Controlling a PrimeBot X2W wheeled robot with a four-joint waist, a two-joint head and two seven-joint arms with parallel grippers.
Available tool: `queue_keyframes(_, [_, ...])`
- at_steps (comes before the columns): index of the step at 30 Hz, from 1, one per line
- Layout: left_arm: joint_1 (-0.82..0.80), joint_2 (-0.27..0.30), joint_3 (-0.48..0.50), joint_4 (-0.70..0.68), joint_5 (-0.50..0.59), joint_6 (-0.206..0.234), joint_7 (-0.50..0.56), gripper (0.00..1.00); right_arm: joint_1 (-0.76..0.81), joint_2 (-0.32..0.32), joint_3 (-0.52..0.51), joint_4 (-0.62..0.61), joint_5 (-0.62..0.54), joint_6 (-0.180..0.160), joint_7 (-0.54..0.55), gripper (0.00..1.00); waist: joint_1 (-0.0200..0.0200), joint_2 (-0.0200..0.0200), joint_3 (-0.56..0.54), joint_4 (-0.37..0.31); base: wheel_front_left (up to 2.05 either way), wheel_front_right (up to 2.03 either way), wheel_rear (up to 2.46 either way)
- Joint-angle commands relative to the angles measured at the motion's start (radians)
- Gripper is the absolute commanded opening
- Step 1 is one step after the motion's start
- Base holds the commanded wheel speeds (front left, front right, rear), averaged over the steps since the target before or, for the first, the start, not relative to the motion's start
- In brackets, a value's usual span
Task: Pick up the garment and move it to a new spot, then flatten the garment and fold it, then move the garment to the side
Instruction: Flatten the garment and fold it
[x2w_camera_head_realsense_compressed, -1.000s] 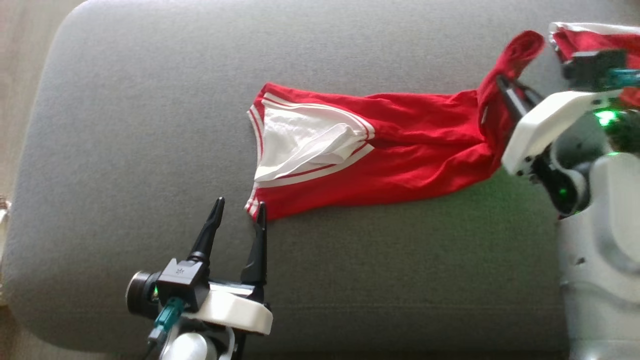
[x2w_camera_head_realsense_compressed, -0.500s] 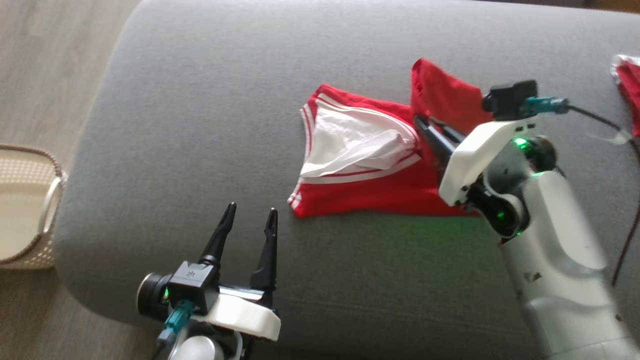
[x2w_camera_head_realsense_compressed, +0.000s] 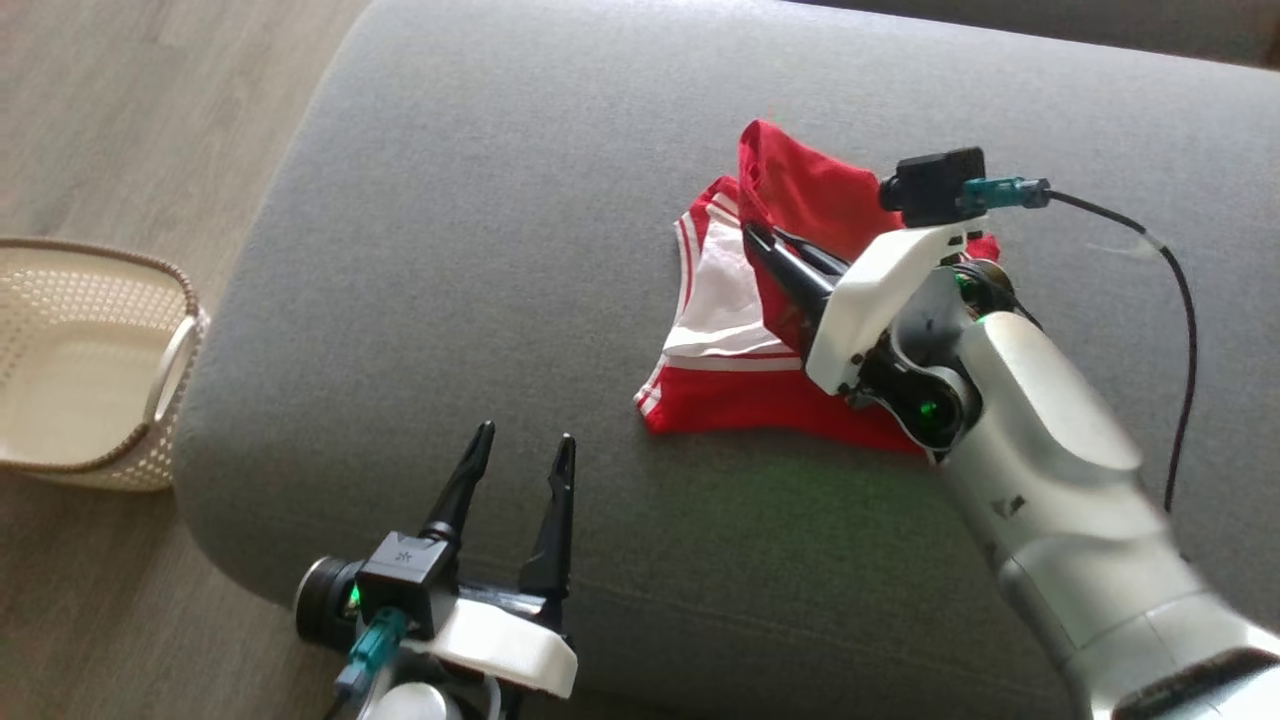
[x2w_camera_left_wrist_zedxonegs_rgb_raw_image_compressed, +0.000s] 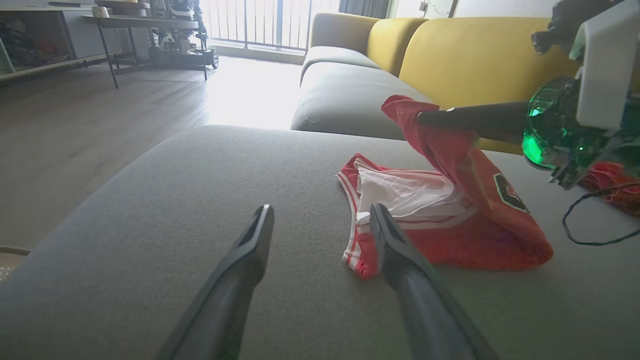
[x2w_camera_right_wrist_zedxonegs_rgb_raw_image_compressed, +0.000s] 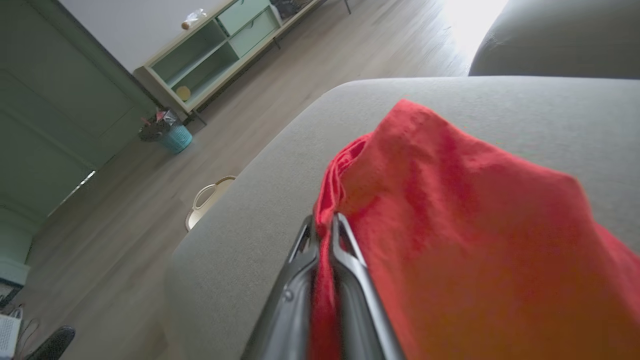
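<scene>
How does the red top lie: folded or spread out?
Partly folded: the right tool pinches one end of the top, doubled back over the rest on the sofa.

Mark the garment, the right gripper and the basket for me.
the garment (x2w_camera_head_realsense_compressed: 740, 412), head view, on its lower red band.
the right gripper (x2w_camera_right_wrist_zedxonegs_rgb_raw_image_compressed: 324, 220), right wrist view, between fingertips pinching red cloth.
the basket (x2w_camera_head_realsense_compressed: 100, 465), head view, on its perforated outer wall.

Daylight is pouring through the windows (x2w_camera_left_wrist_zedxonegs_rgb_raw_image_compressed: 260, 22), glaring white off the floor (x2w_camera_left_wrist_zedxonegs_rgb_raw_image_compressed: 250, 95); the garment (x2w_camera_right_wrist_zedxonegs_rgb_raw_image_compressed: 475, 225) is showing soft near the lens, the right forearm (x2w_camera_head_realsense_compressed: 1060, 470) is blurring
</scene>
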Motion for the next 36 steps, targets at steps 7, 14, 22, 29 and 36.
queue_keyframes(7, [-0.016,-0.007,0.009,-0.026,-0.014,0.008,-0.006,1.0,-0.112,0.016,0.134,0.121,0.109,0.0,-0.064,0.0,0.0,0.0,0.018,0.034,0.0,0.0,0.0])
queue_keyframes(14, [-0.034,-0.007,-0.011,-0.021,-0.033,0.018,-0.006,1.0,-0.166,0.016,0.27,0.233,0.243,0.0,-0.122,0.0,0.0,0.0,0.037,0.049,0.0,0.0,0.0])
queue_keyframes(22, [-0.049,-0.007,-0.021,-0.01,-0.043,0.019,-0.006,1.0,-0.213,0.016,0.413,0.292,0.401,0.0,-0.149,0.93,0.0,0.0,0.041,0.061,0.0,0.0,0.0])
queue_keyframes(29, [-0.039,-0.007,0.003,-0.019,-0.045,0.028,-0.006,1.0,-0.275,0.016,0.499,0.282,0.55,0.0,-0.222,1.0,0.0,0.0,0.04,0.016,0.0,0.0,0.0])
queue_keyframes(36, [-0.027,-0.007,0.041,-0.039,-0.032,0.028,-0.006,1.0,-0.359,0.016,0.513,0.37,0.546,0.0,-0.351,1.0,0.0,0.0,0.034,-0.076,0.0,0.0,0.0])
